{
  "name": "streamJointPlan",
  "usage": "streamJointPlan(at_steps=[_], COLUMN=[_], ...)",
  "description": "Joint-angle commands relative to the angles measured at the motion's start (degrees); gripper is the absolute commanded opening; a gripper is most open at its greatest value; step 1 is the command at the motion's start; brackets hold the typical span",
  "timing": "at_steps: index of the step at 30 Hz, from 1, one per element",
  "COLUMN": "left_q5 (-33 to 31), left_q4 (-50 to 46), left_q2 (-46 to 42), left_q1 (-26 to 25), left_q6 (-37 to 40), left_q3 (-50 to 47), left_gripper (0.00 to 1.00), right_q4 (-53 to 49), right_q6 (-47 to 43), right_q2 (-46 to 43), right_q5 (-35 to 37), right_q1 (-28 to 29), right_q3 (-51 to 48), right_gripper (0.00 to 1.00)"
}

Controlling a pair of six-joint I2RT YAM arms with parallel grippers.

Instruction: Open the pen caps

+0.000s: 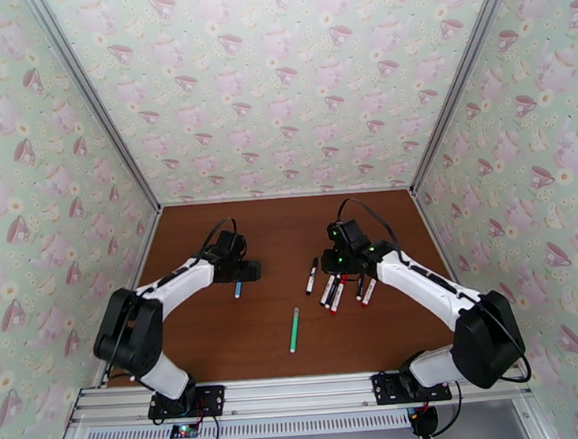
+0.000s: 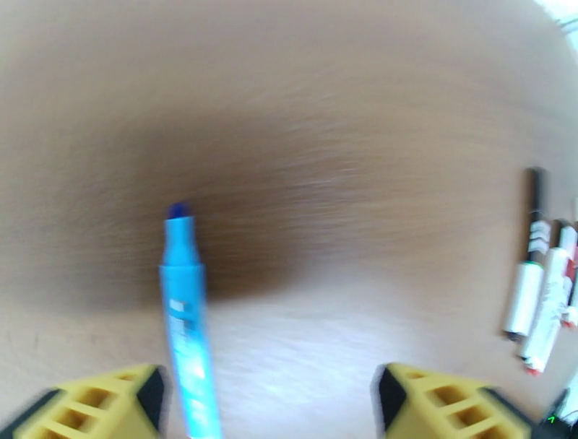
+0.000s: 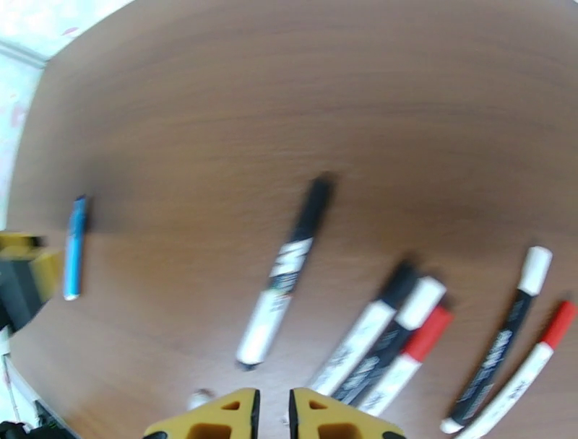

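L end effector (image 2: 269, 396) released: yellow fingers (image 2: 94, 408) stand wide apart, nothing clamped btwn them. Blue pen (image 2: 185, 303) lies hard by the finger on the wrist view's left, long axis running straight away from the wrist. Its dark nib at the far end is bare, so that one looks uncapped already; its cap I can't pick out. From above, that pen sits left of centre on the tabletop (image 1: 219, 356), mid-depth. R end effector (image 3: 273, 410) clenched, fingers all but meeting, nothing visible in the slit. Just ahead of it, toward the far edge, lies the black-capped pen (image 3: 285, 278): white barrel end close to the fingers, black cap (image 3: 316, 198) at the far end, axis tilted a little right. Right of it a trio (image 3: 386, 346) lies side by side, one w/ a red cap (image 3: 428, 333). Nearer the right edge, a pair (image 3: 497, 339) lies apart from the trio, one also red-capped. All run roughly parallel, near-to-far, loose on the wood, in no tray or holder. Green pen (image 1: 294, 329) lies alone near the middle, closer to the near edge, axis near-to-far; cap on or off is too small to tell. Judgement: next grab prob. falls to the L arm, open by the blue pen; R is much nearer the capped group. L arm is well apart from it, and approx as close to the green pen as R.
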Motion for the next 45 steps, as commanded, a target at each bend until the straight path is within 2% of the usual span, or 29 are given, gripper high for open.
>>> streamJointPlan(at_steps=[1, 9, 16, 30, 45], left_q5=[4.17, 9.01, 9.59, 9.75, 9.75], left_q4=[-0.76, 6.53, 7.62, 9.14, 9.96], left_q2=[-5.62, -19.67, -26.51, -27.97, -28.8], left_q1=[-1.5, -5.48, -6.16, -5.76, -5.75], left_q6=[-0.78, -5.02, -6.56, -8.52, -8.45], left_q3=[0.99, -6.87, -10.88, -12.07, -13.68], left_gripper=[1.0, 1.0, 1.0, 1.0, 1.0], right_q4=[-3.94, -4.09, -3.1, -3.49, -3.76], right_q6=[-5.36, -9.59, -11.28, -14.11, -14.49], right_q2=[2.53, 9.31, 15.18, 26.52, 32.29], right_q5=[4.97, 5.95, 6.43, 7.4, 8.03], right_q1=[-1.58, -7.2, -10.06, -12.87, -13.14], right_q3=[3.36, 7.56, 11.13, 17.66, 20.79], right_gripper=[0.01, 0.02, 0.04, 0.07, 0.16])
